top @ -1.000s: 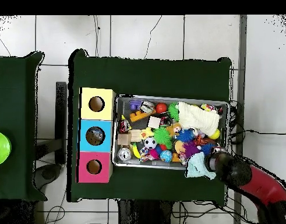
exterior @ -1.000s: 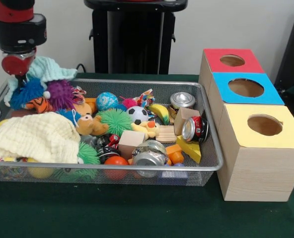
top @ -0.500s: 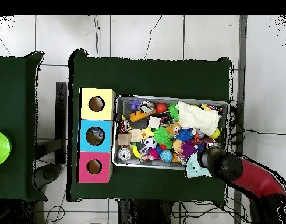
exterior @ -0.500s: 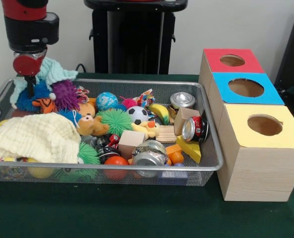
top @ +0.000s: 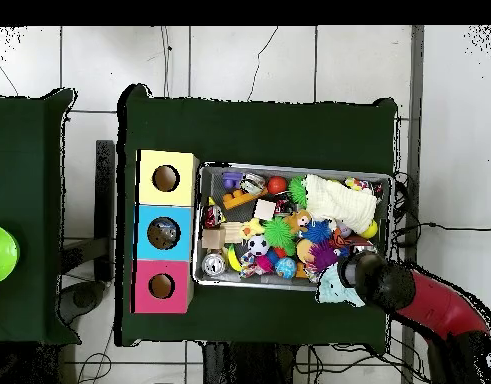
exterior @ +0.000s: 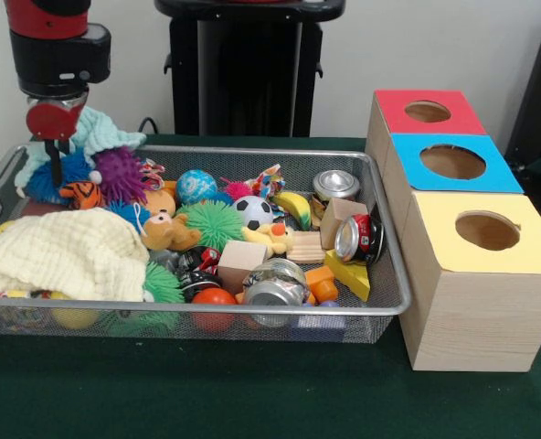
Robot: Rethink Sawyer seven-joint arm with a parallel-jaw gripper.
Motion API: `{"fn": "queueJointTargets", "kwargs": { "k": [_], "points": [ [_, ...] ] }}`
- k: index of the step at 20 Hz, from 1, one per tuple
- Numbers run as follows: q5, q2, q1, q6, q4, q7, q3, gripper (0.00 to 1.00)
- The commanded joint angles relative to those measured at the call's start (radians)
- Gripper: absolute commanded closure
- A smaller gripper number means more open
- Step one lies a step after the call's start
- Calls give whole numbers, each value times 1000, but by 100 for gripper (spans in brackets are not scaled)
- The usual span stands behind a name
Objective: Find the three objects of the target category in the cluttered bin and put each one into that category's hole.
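Starting at the near edge of the desk (exterior: 252, 402), the green cloth is bare in front of the wire-mesh bin (exterior: 394, 297), which sits just beside a row of three wooden boxes. The boxes run from near to far: the yellow-topped box (exterior: 476, 274), the blue-topped box (exterior: 453, 163) and the red-topped box (exterior: 426, 112), each with a round hole on top, set close to the bin probably so that a drop needs only a short carry.

Inside the bin, the near part holds a cream knitted cloth (exterior: 65, 251), an orange ball (exterior: 214, 298), a wooden cube (exterior: 243, 258) and a crushed silver can (exterior: 272, 282). Further in lie a red can (exterior: 362, 238), a green spiky ball (exterior: 214, 224), a small soccer ball (exterior: 252, 212) and another silver can (exterior: 334, 186). The three cans may be the sought category, though the task names none.

At the far corner, the tool (exterior: 53, 169) hangs over a blue fuzzy toy (exterior: 47, 183), beside a purple spiky ball (exterior: 117, 174) and a pale green cloth (exterior: 92, 133). It reaches down into the soft pile, likely probing there. Whether it is clenched or released I cannot tell, as the fingertips sink among the toys.
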Motion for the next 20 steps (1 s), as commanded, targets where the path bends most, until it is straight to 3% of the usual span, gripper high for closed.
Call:
{"fn": "queueJointTargets", "kwargs": {
  "k": [1, 12, 20],
  "points": [
    [-2, 51, 32, 25, -11, -31, 46, 0],
    [34, 38, 85, 61, -29, 4, 44, 0],
    [114, -66, 154, 229, -31, 20, 34, 0]
  ]
}}
